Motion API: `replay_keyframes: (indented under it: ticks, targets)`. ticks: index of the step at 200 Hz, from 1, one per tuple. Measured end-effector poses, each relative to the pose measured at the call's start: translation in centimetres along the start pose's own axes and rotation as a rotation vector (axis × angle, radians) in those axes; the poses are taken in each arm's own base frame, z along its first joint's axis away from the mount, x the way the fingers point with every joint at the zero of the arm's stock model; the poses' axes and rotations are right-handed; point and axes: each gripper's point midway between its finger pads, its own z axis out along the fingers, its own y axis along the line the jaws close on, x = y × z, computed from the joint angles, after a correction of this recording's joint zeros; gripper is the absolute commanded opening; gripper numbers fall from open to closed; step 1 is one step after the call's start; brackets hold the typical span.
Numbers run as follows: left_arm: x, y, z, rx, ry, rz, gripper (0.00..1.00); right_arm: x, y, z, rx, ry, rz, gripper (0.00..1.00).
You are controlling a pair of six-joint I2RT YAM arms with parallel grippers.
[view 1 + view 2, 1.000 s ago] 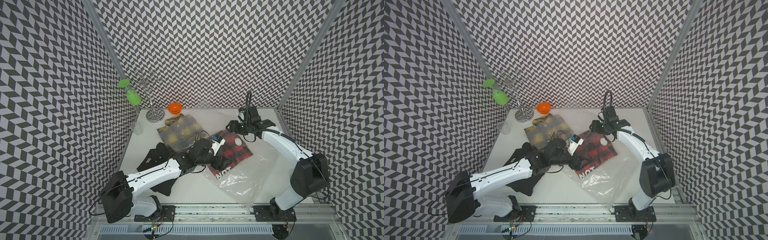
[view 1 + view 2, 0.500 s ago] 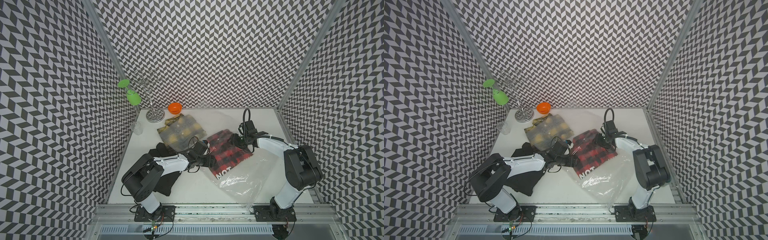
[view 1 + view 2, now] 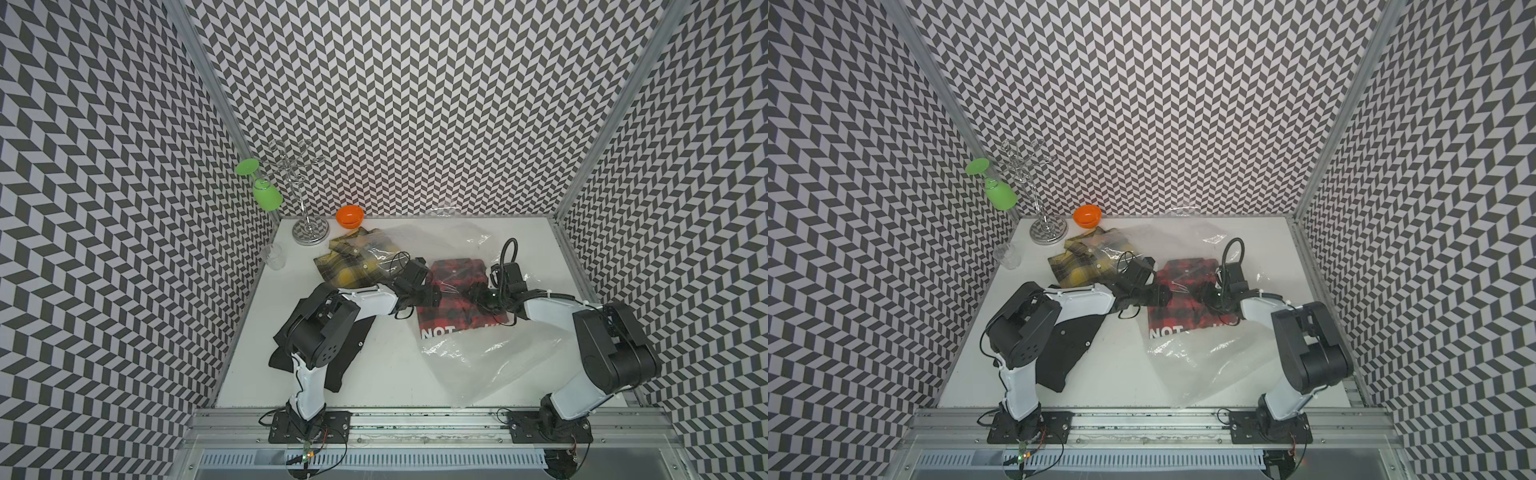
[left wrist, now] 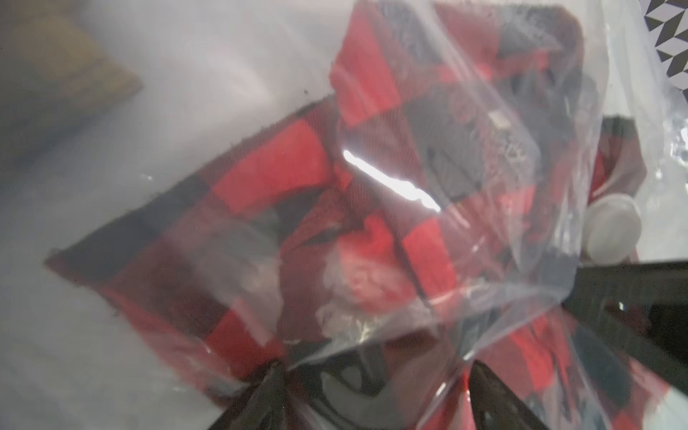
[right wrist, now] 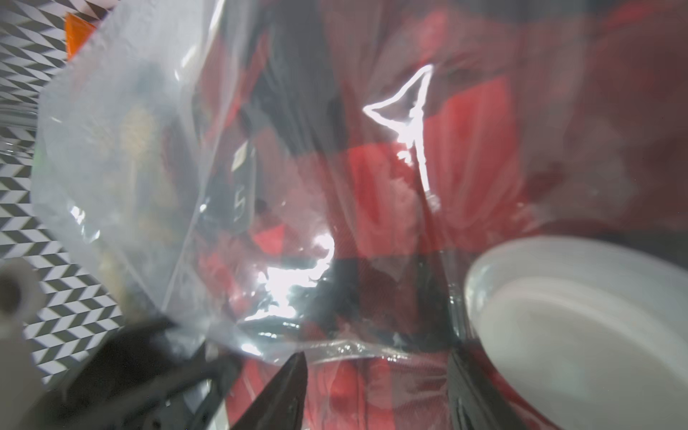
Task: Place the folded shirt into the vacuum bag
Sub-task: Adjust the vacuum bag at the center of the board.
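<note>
The folded shirt (image 3: 451, 286) (image 3: 1183, 282), red and black plaid, lies mid-table with the crinkly film of the clear vacuum bag (image 3: 478, 361) (image 3: 1208, 365) drawn over it. The bag's loose bulk spreads toward the front edge. My left gripper (image 3: 432, 297) (image 3: 1165, 296) sits low at the shirt's left edge. My right gripper (image 3: 473, 297) (image 3: 1200, 293) sits low at its right side. Both wrist views show film over plaid. The left gripper (image 4: 376, 376) and right gripper (image 5: 376, 376) each stand open, straddling film and cloth. The round white valve (image 4: 610, 227) (image 5: 580, 327) lies beside the right jaws.
A yellow plaid shirt (image 3: 353, 266) under more clear plastic lies behind the left arm. A black garment (image 3: 332, 361) lies under that arm. At the back left stand a wire rack (image 3: 307, 208) with a green glass (image 3: 268, 197), an orange bowl (image 3: 350, 216) and a clear cup (image 3: 273, 257).
Both arms have dropped from above the shirt down onto it, folding low at its two sides. The right jaws have narrowed slightly. Shirt and bag have shifted, the shirt turning nearly square.
</note>
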Motion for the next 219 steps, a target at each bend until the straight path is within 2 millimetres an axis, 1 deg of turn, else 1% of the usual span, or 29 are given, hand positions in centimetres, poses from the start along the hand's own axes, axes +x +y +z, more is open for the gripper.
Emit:
replay_keyframes:
  ticks: [30, 55, 77, 106, 118, 131, 144, 158, 159, 163, 171, 172, 178, 190, 198, 206, 214, 219]
  targets:
    - [-2.9, -0.4, 2.5, 0.003, -0.015, 0.025, 0.78, 0.8, 0.1, -0.6, -0.018, 0.013, 0.038, 0.61]
    - [-4.7, -0.2, 3.6, 0.001, -0.026, 0.036, 0.78, 0.2, 0.9, -0.7, -0.016, 0.025, 0.043, 0.61]
    - [-5.9, 0.4, 3.9, -0.008, -0.029, 0.037, 0.78, -1.5, 2.5, -0.7, -0.029, 0.011, 0.023, 0.62]
    - [-7.1, 1.3, 4.2, 0.005, -0.027, 0.03, 0.78, -5.1, 4.7, -0.5, -0.026, -0.04, -0.023, 0.62]
    - [-7.1, 1.2, 4.0, 0.014, -0.015, 0.031, 0.78, -5.9, 5.1, -0.7, -0.016, -0.055, -0.039, 0.62]
    - [-7.0, 1.3, 3.4, 0.017, -0.005, 0.033, 0.78, -6.3, 5.6, -1.5, -0.001, -0.075, -0.066, 0.63]
    - [-6.5, 1.3, 1.8, 0.015, 0.001, 0.037, 0.79, -6.1, 6.4, -2.8, 0.007, -0.089, -0.098, 0.63]
    - [-5.9, 1.1, -1.3, 0.012, -0.004, 0.052, 0.79, -5.2, 7.9, -4.0, -0.01, -0.092, -0.143, 0.63]
    - [-6.0, 1.0, -1.7, 0.013, -0.008, 0.053, 0.79, -5.0, 8.2, -4.1, -0.014, -0.09, -0.148, 0.63]
    - [-6.0, 1.0, -2.7, 0.013, -0.017, 0.056, 0.79, -4.6, 8.7, -4.3, -0.022, -0.089, -0.161, 0.63]
    - [-6.3, 0.7, -4.9, 0.016, -0.04, 0.064, 0.79, -3.2, 9.8, -4.5, -0.044, -0.074, -0.193, 0.62]
    - [-6.5, 0.6, -5.4, 0.016, -0.049, 0.066, 0.79, -3.0, 9.9, -4.5, -0.045, -0.071, -0.195, 0.63]
    - [-7.0, 0.4, -7.3, 0.023, -0.078, 0.071, 0.79, -1.5, 10.6, -4.4, -0.06, -0.05, -0.216, 0.63]
    - [-8.3, 0.5, -11.0, 0.028, -0.15, 0.073, 0.79, 2.3, 11.4, -3.5, -0.076, 0.017, -0.253, 0.63]
    - [-9.0, 1.2, -13.4, 0.022, -0.199, 0.066, 0.79, 4.4, 11.3, -2.9, -0.072, 0.062, -0.26, 0.62]
    - [-9.8, 2.4, -16.1, 0.005, -0.253, 0.051, 0.79, 6.6, 10.9, -2.2, -0.067, 0.11, -0.261, 0.62]
    - [-10.2, 3.7, -18.1, -0.018, -0.295, 0.036, 0.8, 7.8, 10.0, -1.7, -0.049, 0.14, -0.251, 0.62]
    - [-10.3, 4.6, -19.2, -0.035, -0.316, 0.026, 0.8, 8.0, 9.6, -1.5, -0.037, 0.148, -0.24, 0.62]
